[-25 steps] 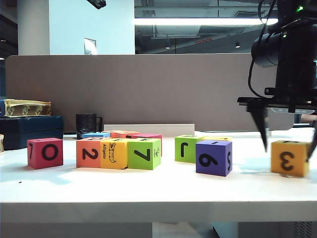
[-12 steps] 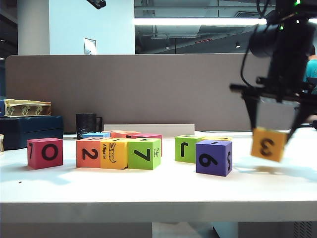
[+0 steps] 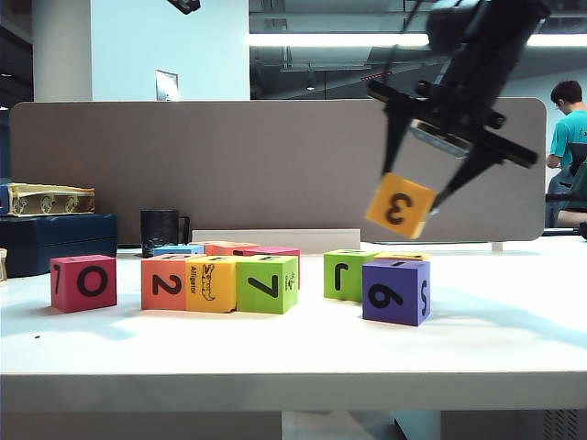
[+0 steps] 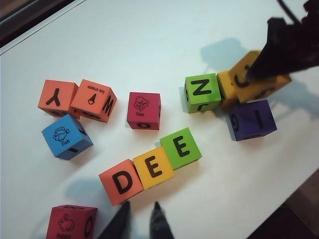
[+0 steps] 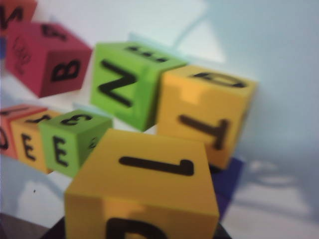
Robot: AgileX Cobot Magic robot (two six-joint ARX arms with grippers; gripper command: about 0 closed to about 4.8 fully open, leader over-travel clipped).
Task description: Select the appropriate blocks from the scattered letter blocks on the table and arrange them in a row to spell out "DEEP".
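Three of the appropriate blocks stand in a touching row on the table (image 3: 495, 339): orange 2 (image 3: 165, 282), yellow Alligator (image 3: 211, 284) and lime green 7 (image 3: 267, 284). From above their tops read D (image 4: 121, 181), E (image 4: 153, 167), E (image 4: 180, 148). My right gripper (image 3: 413, 191) is shut on the yellow-orange 3 block (image 3: 400, 205). It holds the block tilted in the air, above the purple 6 cube (image 3: 396, 291). The right wrist view shows that block (image 5: 144, 179) filling the jaws (image 5: 142, 219). My left gripper (image 4: 140, 206) hangs high above the table, its fingers close together and empty.
Among the scattered letter blocks, a pink 0 cube (image 3: 83, 282) stands left of the row. A green J cube (image 3: 347, 273) and a yellow cube (image 4: 225, 84) sit right of it. Behind lie orange (image 4: 57, 97), red (image 4: 144, 110) and blue (image 4: 66, 137) cubes. A black mug (image 3: 161, 229) stands at the back.
My right gripper shut on the 3 block at the table's right, lifted it clear, and carried it up and to the left while tilting. The left gripper and the row stayed still.
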